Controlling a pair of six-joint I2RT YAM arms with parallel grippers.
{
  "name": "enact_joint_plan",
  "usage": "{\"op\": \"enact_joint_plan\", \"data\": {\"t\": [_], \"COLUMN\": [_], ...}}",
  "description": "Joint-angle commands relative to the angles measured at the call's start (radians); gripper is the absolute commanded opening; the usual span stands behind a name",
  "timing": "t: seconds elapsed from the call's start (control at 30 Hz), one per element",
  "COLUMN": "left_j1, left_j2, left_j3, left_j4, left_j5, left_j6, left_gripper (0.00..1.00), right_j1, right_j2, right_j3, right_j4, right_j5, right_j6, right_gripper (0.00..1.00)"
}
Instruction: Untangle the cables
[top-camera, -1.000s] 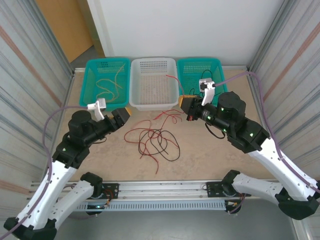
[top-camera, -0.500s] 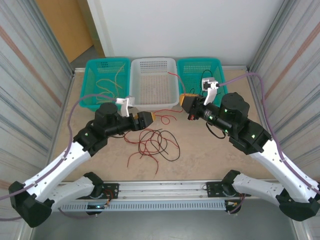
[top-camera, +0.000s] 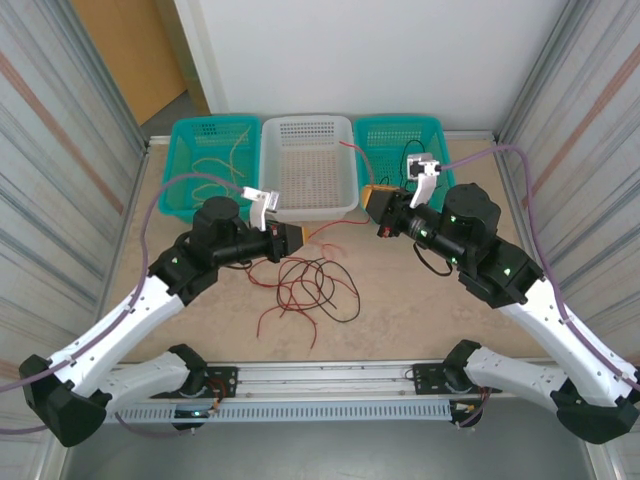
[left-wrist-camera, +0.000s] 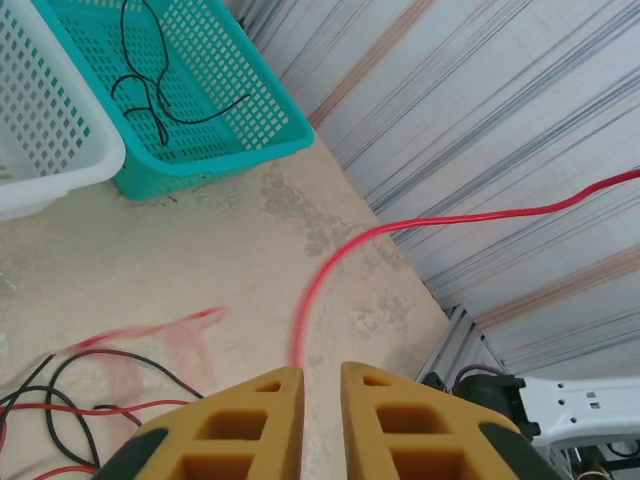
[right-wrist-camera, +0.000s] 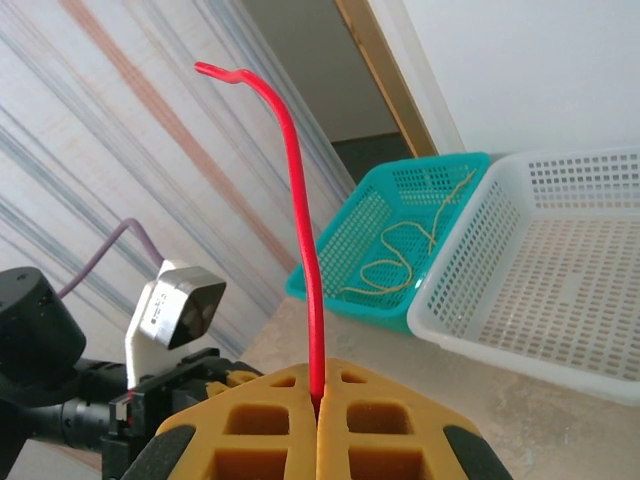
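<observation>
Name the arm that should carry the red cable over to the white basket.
Left, probably. The right gripper is clamped shut on the red cable, beside the white basket. The left gripper has its jaws slightly apart around a stretch of it, well above the table.

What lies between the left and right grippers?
A red cable runs from the left gripper to the right gripper, seen in the top view; the right wrist view shows it clamped in shut jaws.
</observation>
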Motion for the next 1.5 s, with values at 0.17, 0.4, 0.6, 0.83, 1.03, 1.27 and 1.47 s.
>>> {"op": "enact_joint_plan", "data": {"t": [0.17, 0.4, 0.6, 0.83, 1.03, 1.27, 1.47], "left_j1": [-0.004, -0.042, -0.066, -0.077, -0.077, -0.077, -0.077], "left_j2": [0.016, 0.087, 0.143, 0.193, 0.245, 0.236, 0.26], "left_j3": [0.068, 0.168, 0.229, 0.214, 0.218, 0.216, 0.242], "left_j4": [-0.028, -0.105, -0.145, -0.138, -0.172, -0.116, -0.091], "left_j5": [0.017, -0.095, -0.201, -0.055, -0.145, -0.177, -0.221], "left_j6": [0.078, 0.254, 0.424, 0.479, 0.506, 0.483, 0.481], "left_gripper": [0.03, 0.66, 0.76, 0.75, 0.5, 0.0, 0.0], "right_j1": [-0.027, -0.036, -0.045, -0.065, -0.082, -0.114, -0.154], "right_j2": [-0.023, -0.015, -0.014, 0.0, 0.015, 0.022, 0.035], "right_j3": [0.005, 0.01, 0.016, 0.024, 0.037, 0.034, 0.035], "right_j4": [0.018, 0.01, 0.004, 0.007, 0.01, 0.02, 0.034], "right_j5": [-0.012, -0.033, -0.043, -0.066, -0.084, -0.103, -0.132], "right_j6": [0.03, 0.032, 0.033, 0.038, 0.041, 0.053, 0.069], "right_gripper": [0.01, 0.0, 0.0, 0.0, 0.0, 0.0, 0.1]}}
